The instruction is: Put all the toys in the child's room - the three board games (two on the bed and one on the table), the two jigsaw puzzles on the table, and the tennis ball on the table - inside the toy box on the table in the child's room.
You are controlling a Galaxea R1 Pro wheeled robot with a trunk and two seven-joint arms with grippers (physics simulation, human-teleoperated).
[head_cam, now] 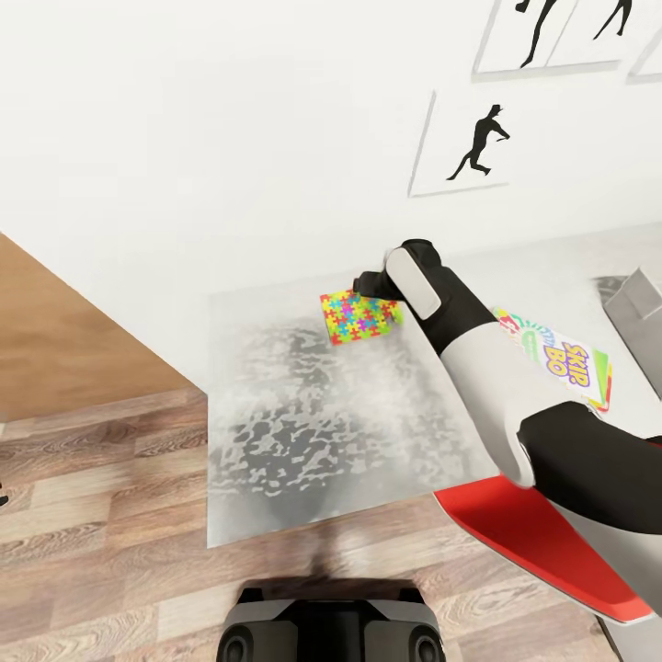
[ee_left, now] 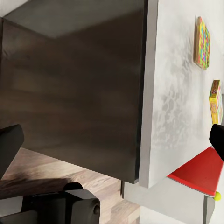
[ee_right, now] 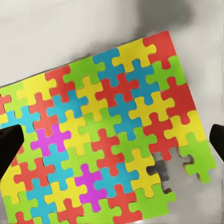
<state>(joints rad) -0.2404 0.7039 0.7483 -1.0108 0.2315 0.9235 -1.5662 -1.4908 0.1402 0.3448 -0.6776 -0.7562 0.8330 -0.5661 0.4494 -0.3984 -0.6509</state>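
Observation:
A multicolour jigsaw puzzle [head_cam: 360,318] lies flat on the white table [head_cam: 303,432], near the wall. My right gripper [head_cam: 371,284] hovers directly over it, open. In the right wrist view its dark fingertips [ee_right: 9,149] stand wide apart on either side of the puzzle [ee_right: 107,140], which has a gap at one corner. The Skip-Bo board game [head_cam: 563,355] lies to the right, partly behind my right arm. A corner of the grey toy box [head_cam: 636,313] shows at the right edge. My left gripper [ee_left: 112,144] hangs open beside the table's dark side, and the tennis ball [ee_left: 217,196] shows in its view.
A flat red slab [head_cam: 538,542] lies at the table's front right, under my right forearm. Wood-plank floor [head_cam: 101,524] lies in front of the table, a brown panel [head_cam: 64,340] to the left. Silhouette pictures [head_cam: 473,147] hang on the white wall. My base [head_cam: 331,625] is at the table's front.

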